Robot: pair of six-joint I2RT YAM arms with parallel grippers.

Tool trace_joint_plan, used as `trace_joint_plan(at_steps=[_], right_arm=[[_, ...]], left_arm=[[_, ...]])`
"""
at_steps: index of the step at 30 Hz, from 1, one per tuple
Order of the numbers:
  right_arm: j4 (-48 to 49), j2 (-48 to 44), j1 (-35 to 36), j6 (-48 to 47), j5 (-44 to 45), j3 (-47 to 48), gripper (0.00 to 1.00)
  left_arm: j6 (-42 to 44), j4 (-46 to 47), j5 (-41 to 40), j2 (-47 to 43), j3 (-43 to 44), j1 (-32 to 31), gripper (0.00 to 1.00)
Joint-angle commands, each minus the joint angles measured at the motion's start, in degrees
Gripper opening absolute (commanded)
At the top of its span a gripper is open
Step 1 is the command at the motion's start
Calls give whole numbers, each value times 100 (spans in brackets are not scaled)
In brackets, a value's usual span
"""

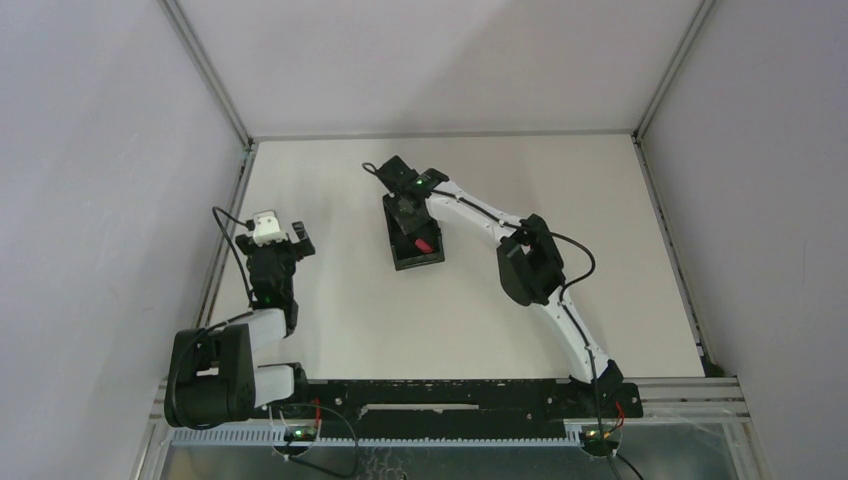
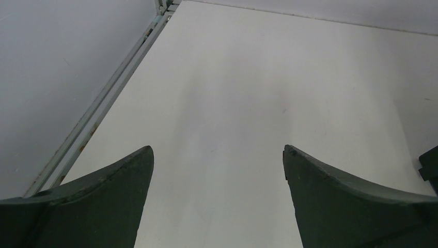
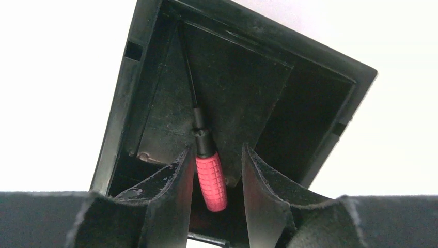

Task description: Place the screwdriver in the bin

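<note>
inside the bin (image 3: 120,103), the screwdriver (image 3: 209,178) is seen lying lengthwise, ungripped, between the parted jaws of the right gripper (image 3: 217,151), shaft pointing away.

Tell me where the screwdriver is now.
In the right wrist view, the screwdriver is inside the bin, in the gap of the open right gripper, its shaft reaching toward the bin's upper-left corner.
</note>
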Motion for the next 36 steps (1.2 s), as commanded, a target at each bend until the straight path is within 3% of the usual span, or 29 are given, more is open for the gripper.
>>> trace_joint_plan(at_steps=[1,5,7,8,9,10,15,25,36], right_arm=[[314,-922,86,425,374,-33,45],[609,-1724,144,455,378,-215,48],[641,-2105,157,468,507,-334,54],[690,-2334,155,499,622,-468,62],[818,-2572,156,491,704,-678,87],[1003,-2876,159,444,742,-957,98],[1973,-4317,152,213,929,-2753,100],[2524,-6536,-106,1008,1299,-5873,100],[3517,-8609,-1248,2107,968,-9275,100]], left_arm=[[-33,130,-18,-69,65,-31,100],[-41,130,-19,-71,64,-34,100],[-38,128,-22,-73,60,-29,100],[-40,130,-23,-69,60,-29,100],[-37,127,-19,-79,63,-28,100],[-34,130,-23,-74,63,-33,100],[-37,126,-23,-70,59,-29,100],[-38,128,-15,-76,65,-34,100],[-33,129,-23,-69,62,-34,100]])
